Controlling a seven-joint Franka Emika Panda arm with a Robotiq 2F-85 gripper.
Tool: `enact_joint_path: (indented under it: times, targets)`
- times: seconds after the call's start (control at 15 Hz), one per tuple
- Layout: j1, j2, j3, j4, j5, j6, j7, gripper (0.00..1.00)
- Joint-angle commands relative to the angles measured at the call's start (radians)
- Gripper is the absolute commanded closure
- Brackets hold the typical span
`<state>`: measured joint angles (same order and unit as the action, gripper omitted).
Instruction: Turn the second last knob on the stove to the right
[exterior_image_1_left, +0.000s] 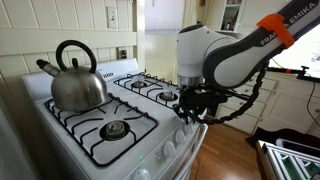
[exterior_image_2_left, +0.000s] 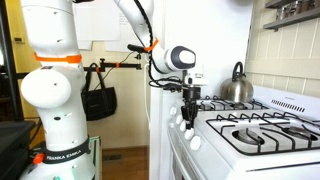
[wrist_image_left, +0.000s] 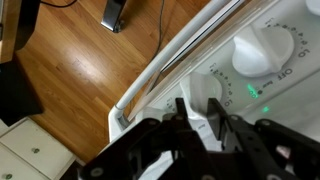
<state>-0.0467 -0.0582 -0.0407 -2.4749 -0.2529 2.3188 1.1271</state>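
The white stove (exterior_image_1_left: 150, 140) with black grates shows in both exterior views (exterior_image_2_left: 250, 135). Its white front knobs run along the front panel (exterior_image_2_left: 188, 128). My gripper (exterior_image_1_left: 190, 112) hangs at the stove's front edge, by the knob row (exterior_image_2_left: 190, 112). In the wrist view my two black fingers (wrist_image_left: 200, 120) stand either side of one white knob (wrist_image_left: 203, 108) and appear shut on it. Another white knob (wrist_image_left: 262, 48) sits apart, further along the panel, beside a green light (wrist_image_left: 255, 92).
A steel kettle (exterior_image_1_left: 77, 80) stands on a rear burner (exterior_image_2_left: 237, 88). The oven door handle (wrist_image_left: 165, 62) runs under the knobs. A wood floor (wrist_image_left: 70, 70) lies below, and white cabinet drawers (wrist_image_left: 35, 155) stand nearby. The robot base (exterior_image_2_left: 76, 163) stands beside the stove.
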Motion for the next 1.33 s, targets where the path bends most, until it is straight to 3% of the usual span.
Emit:
enact_joint_path:
  times: [0.0,0.8,1.27]
  targets:
    - [-0.02,-0.008,-0.008,-0.083,-0.007,0.064,-0.032,0.93]
    - [-0.048,-0.085,-0.005,-0.192,0.012,0.256,-0.193,0.93]
    - [-0.075,-0.24,0.005,-0.261,0.003,0.217,-0.302,0.93]
